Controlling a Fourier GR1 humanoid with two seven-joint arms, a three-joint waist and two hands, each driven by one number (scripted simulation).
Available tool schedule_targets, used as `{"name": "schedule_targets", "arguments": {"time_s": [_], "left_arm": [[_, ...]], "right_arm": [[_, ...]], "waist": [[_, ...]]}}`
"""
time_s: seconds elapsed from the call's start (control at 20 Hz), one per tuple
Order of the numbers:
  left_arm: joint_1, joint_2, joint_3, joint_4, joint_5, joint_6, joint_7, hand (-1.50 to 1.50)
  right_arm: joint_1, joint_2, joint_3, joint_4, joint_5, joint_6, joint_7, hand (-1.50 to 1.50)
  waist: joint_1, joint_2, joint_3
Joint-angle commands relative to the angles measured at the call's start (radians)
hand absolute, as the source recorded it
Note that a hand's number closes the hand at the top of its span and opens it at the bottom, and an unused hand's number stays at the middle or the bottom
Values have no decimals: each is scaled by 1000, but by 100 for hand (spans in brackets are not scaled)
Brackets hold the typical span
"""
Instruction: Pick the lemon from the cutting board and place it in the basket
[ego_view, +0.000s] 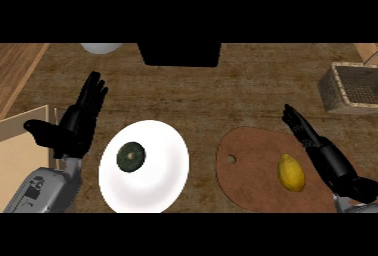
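A yellow lemon (291, 172) lies on the right part of the brown cutting board (251, 177), which has a small hole near its left edge. My right hand (332, 160) is open just to the lemon's right, fingers straight and pointing up-left, not touching the fruit. The woven basket (334, 90) stands at the far right edge, partly cut off. My left hand (74, 127) rests open at the left, fingers up.
A white plate (162, 172) with a dark green round item (132, 156) lies left of the board. A black box (179, 54) and a white bowl (101, 47) sit at the back. A light wooden block (18, 150) is at the left edge.
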Motion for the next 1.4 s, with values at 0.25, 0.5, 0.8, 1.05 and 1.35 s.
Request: {"name": "schedule_targets", "arguments": {"time_s": [0.25, 0.5, 0.8, 1.05, 1.35], "left_arm": [[-17, 223, 13, 0, -186, -83, -78, 0], [22, 222, 12, -62, -160, -105, -24, 0], [41, 235, 27, -33, -162, -120, -33, 0], [69, 220, 26, -34, -157, -113, -40, 0], [13, 233, 26, -48, -165, -120, 4, 0]], "right_arm": [[-218, 135, 64, 3, -152, 136, 142, 150], [-78, 447, 269, -47, -40, -232, 83, -150], [-201, 312, 278, -155, 355, -449, 323, -150], [-349, 28, 198, -157, 507, -291, 633, -150], [-492, -212, 281, -200, 440, 159, 838, -150]], "waist": [[-10, -17, -3], [-29, -25, -3], [-52, -36, -9], [-55, -42, -16], [-42, -37, -13]]}}
